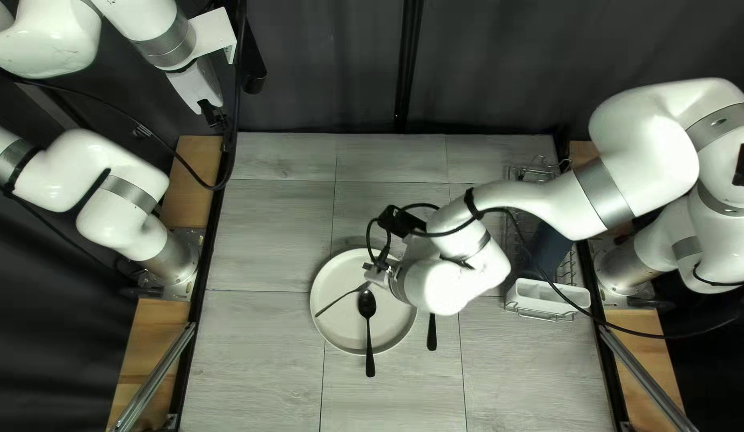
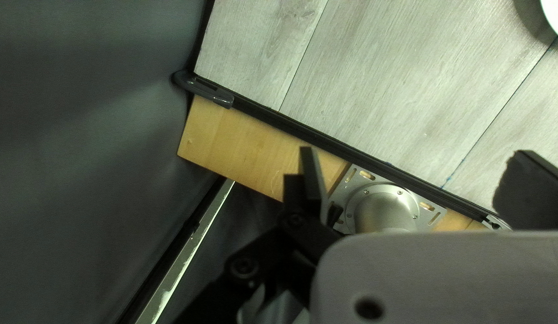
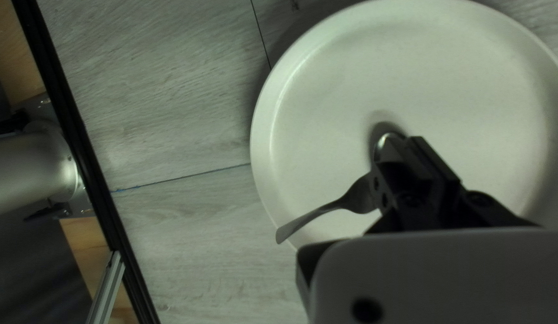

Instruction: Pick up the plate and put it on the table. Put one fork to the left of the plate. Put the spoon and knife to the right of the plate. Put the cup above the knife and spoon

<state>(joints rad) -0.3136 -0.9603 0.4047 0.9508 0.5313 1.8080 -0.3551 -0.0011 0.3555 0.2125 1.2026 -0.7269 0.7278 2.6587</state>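
In the top left view my right gripper is over the pale plate. From its fingers a thin dark utensil, seemingly the fork, slants toward the plate's left rim. In the right wrist view the right gripper is shut on the fork; fingers hide its far part, with the plate beneath. A black spoon lies across the plate, handle over the near rim. Right of the plate shows a black handle, its upper part under my arm. My left gripper hangs raised; its wrist view shows the left gripper open and empty.
A wire rack at the table's right holds a dark blue object and a white container. My right forearm and a loose cable stretch over the rack. In the left wrist view, a black edge rail borders the table.
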